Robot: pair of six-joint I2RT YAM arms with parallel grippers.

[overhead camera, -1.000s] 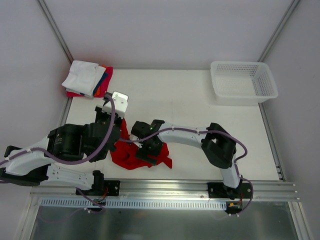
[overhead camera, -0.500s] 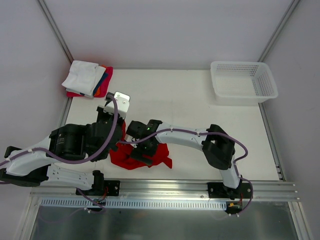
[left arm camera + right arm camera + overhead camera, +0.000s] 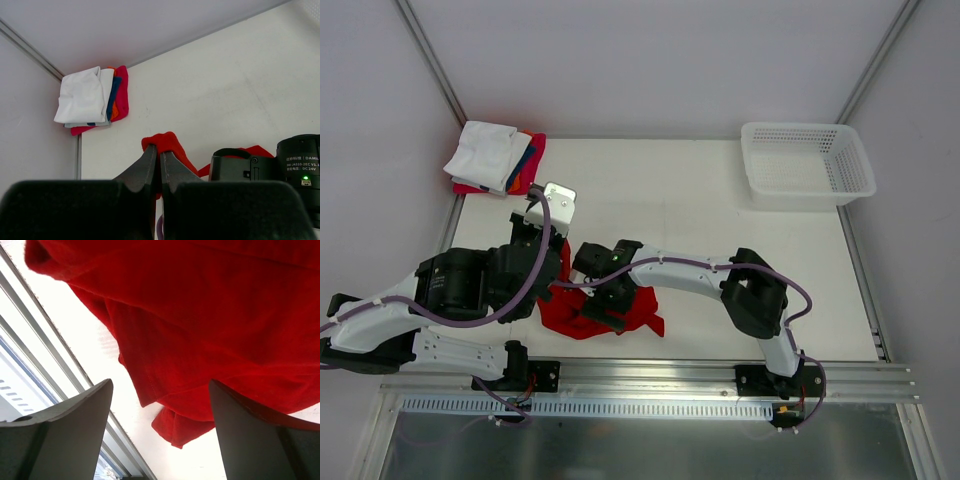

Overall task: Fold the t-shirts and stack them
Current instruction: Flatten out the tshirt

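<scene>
A crumpled bright red t-shirt (image 3: 575, 318) lies near the table's front edge between the two arms. My left gripper (image 3: 159, 152) is shut on a pinched fold of the red t-shirt (image 3: 170, 142), holding it up off the table. My right gripper (image 3: 605, 305) hangs just over the cloth with its jaws wide apart. Between its fingers (image 3: 75, 425) the red t-shirt (image 3: 200, 340) fills the view, a bunched corner lowest. Folded t-shirts (image 3: 498, 157), white on top with blue, orange and pink-red edges beneath, are stacked at the back left corner (image 3: 92, 100).
A white plastic mesh basket (image 3: 806, 163) stands at the back right. A metal rail (image 3: 650, 375) runs along the table's front edge, close to the red cloth. Walls close in the back and sides.
My right gripper has shifted left and a little nearer over the red t-shirt, its jaws narrowing slightly. The left gripper keeps its hold and has barely moved.
</scene>
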